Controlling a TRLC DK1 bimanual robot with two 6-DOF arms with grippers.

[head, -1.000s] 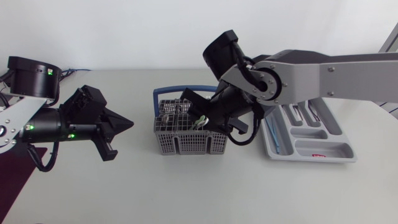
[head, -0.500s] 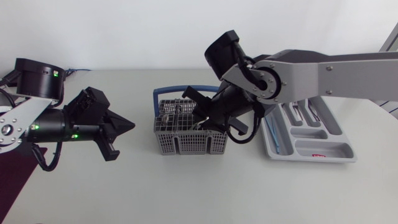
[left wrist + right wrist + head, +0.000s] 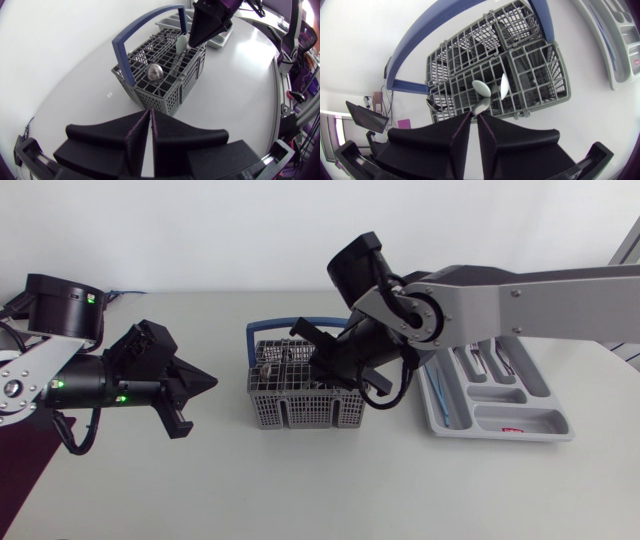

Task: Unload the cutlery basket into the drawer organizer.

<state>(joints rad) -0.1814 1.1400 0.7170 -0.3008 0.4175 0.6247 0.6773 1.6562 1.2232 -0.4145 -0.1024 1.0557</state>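
My right gripper (image 3: 474, 117), fingers pressed together on nothing I can see, hangs over the cutlery basket (image 3: 300, 408) in the middle, a metal spoon (image 3: 482, 89) standing upright just ahead of its tips, while my closed left gripper (image 3: 205, 383) sits well apart to the left.

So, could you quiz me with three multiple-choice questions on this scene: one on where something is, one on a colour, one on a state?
1. Where is the right gripper? A over the cutlery basket; B over a plate; C flat on a cloth.
2. The basket's handle is: A red; B blue; C yellow.
3. The left gripper is: A wide open; B gripping a fork; C shut and empty.

Answers: A, its tip hangs above the basket's grid; B, the arch is blue; C, its fingers meet with nothing between them.
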